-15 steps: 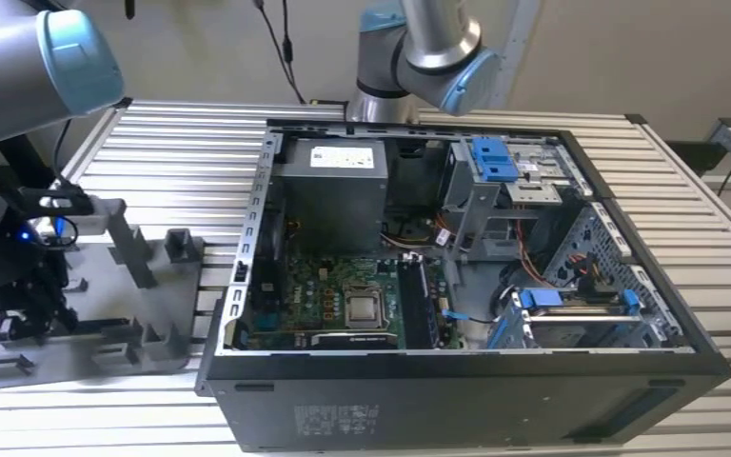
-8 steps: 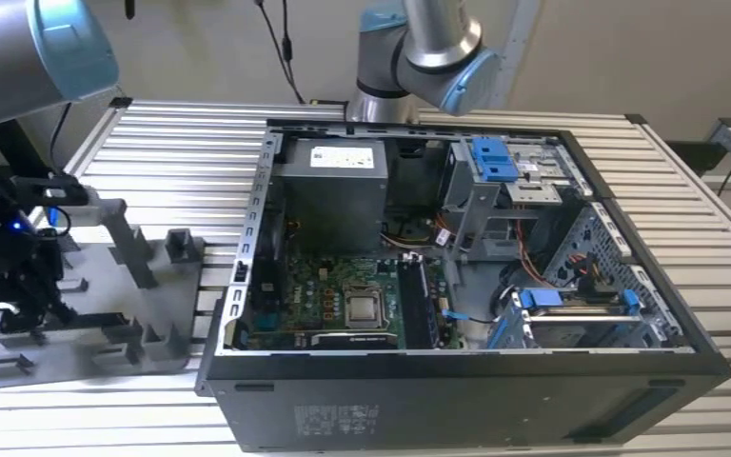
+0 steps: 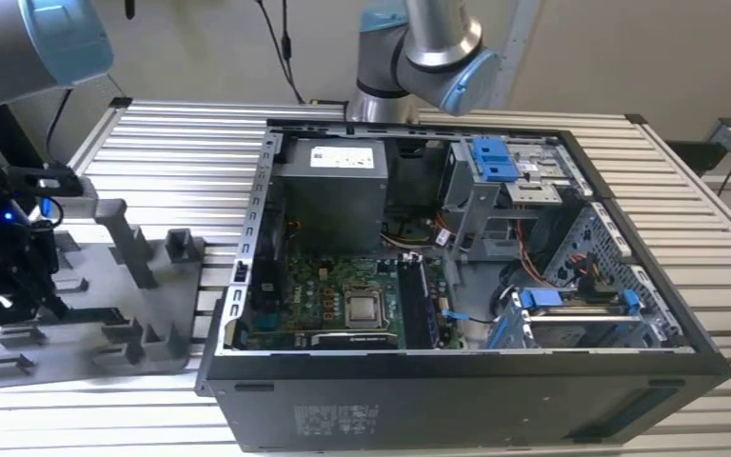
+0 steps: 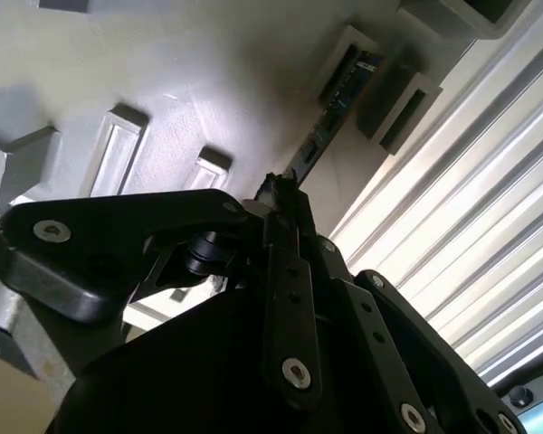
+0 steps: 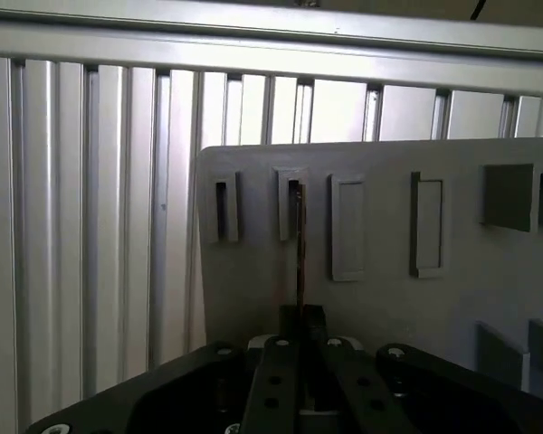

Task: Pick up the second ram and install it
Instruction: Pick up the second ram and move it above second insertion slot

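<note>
While the gripper (image 5: 300,318) hung low over the grey holder tray (image 5: 380,298), its fingers were drawn almost together, pinching the near end of the second ram (image 5: 299,244). In both wrist views the thin dark stick ran edge-on from the fingertips to a slotted post (image 5: 282,217) on the tray, its far end just clear of that slot. In the exterior view the tray lay on the slatted table (image 3: 175,143), just beside the open computer case (image 3: 467,400).
</note>
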`<act>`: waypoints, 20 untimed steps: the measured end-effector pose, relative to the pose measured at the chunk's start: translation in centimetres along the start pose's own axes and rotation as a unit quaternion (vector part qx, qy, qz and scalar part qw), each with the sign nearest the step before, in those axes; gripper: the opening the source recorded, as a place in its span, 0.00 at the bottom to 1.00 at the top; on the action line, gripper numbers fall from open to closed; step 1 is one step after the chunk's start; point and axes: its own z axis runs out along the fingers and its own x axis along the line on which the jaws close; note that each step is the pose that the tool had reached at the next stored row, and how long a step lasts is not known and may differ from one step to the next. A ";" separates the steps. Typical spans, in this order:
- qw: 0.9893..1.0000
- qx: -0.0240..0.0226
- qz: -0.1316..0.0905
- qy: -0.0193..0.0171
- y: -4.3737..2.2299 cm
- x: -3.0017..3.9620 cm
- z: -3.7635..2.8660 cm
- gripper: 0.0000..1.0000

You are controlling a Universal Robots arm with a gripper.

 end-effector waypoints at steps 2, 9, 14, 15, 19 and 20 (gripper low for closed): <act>1.000 0.000 0.001 0.000 -0.01 -0.01 -0.46 0.14; 1.000 0.000 0.001 0.000 -0.04 -0.05 -2.28 0.14; 1.000 0.000 0.001 0.000 -0.05 -0.07 -3.26 0.14; 1.000 0.000 0.001 0.000 -0.06 -0.07 -3.41 0.14; 1.000 0.000 0.003 0.000 -0.06 -0.08 -3.81 0.14; 1.000 0.000 0.004 0.000 -0.07 -0.08 -3.95 0.14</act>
